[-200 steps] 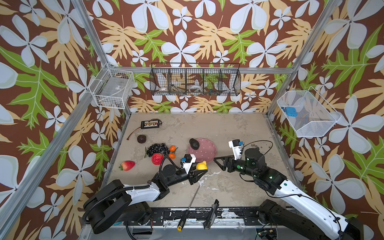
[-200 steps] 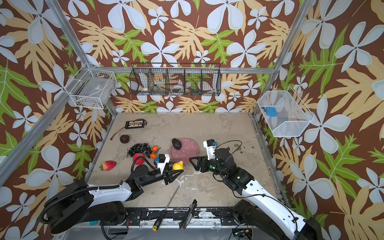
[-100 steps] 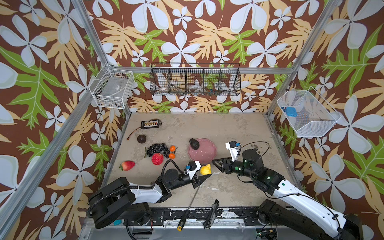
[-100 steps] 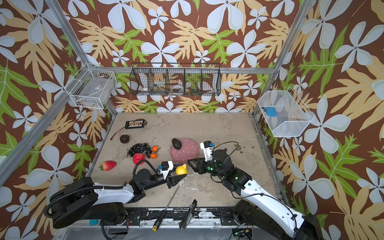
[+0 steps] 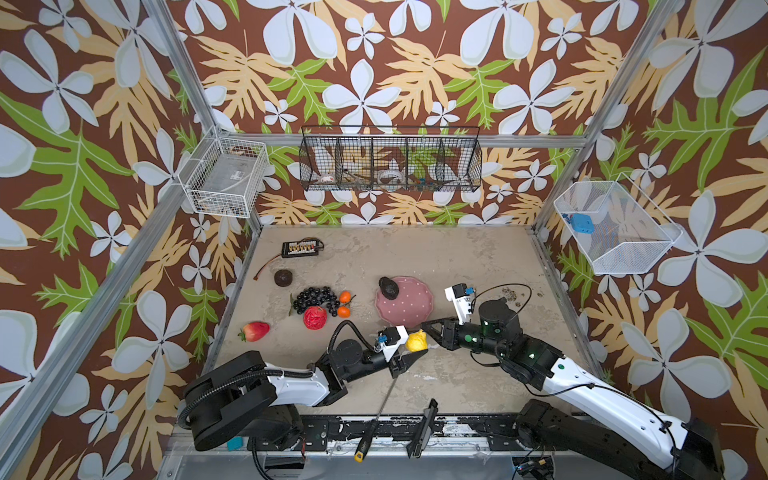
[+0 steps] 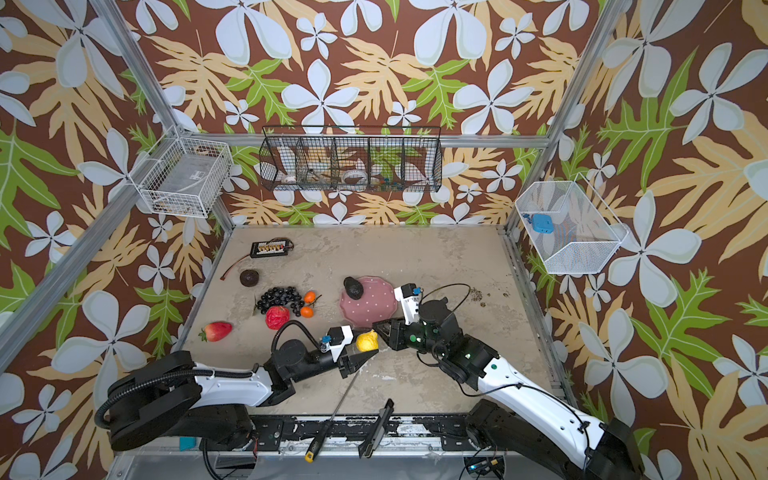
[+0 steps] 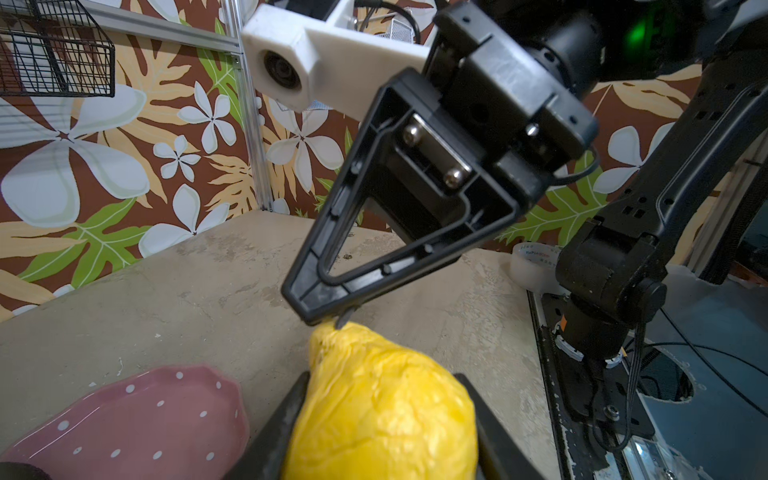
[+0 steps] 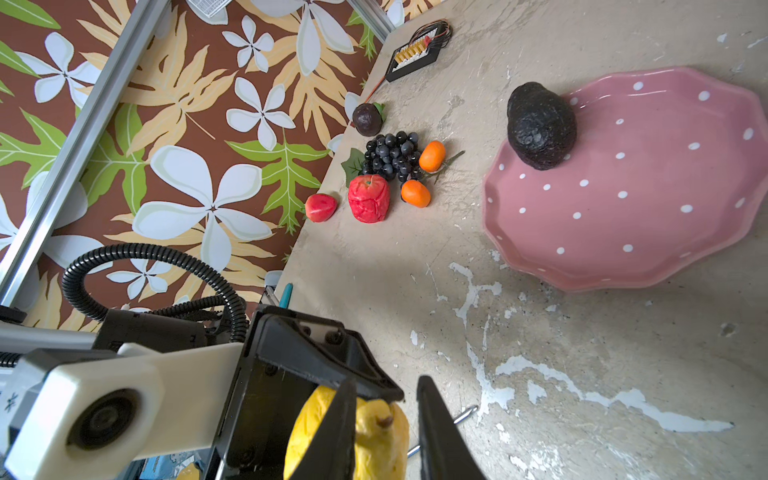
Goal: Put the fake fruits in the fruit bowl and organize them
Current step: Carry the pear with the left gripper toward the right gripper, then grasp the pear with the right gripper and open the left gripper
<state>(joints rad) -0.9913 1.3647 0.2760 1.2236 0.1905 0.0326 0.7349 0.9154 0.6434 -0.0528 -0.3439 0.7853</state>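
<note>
We find a yellow crinkled plastic lemon clamped between the left gripper's black fingers. The right gripper's black tip touches its pointed end. A pink white-dotted scalloped dish lies just beside, on the mottled beige tabletop.

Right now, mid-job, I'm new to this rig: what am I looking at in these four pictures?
Two robot arms, each with a two-fingered gripper, work over a table. Both top views look down from a camera overhead. Each wrist view comes from a camera on one arm. The left gripper is closed on the yellow lemon. The right gripper straddles its tip; whether it grips yet is unclear. The avocado rests on the edge of the pink bowl. Lying on the table: grapes, apple, two oranges, strawberry, a brown fruit and a connector board.
</note>
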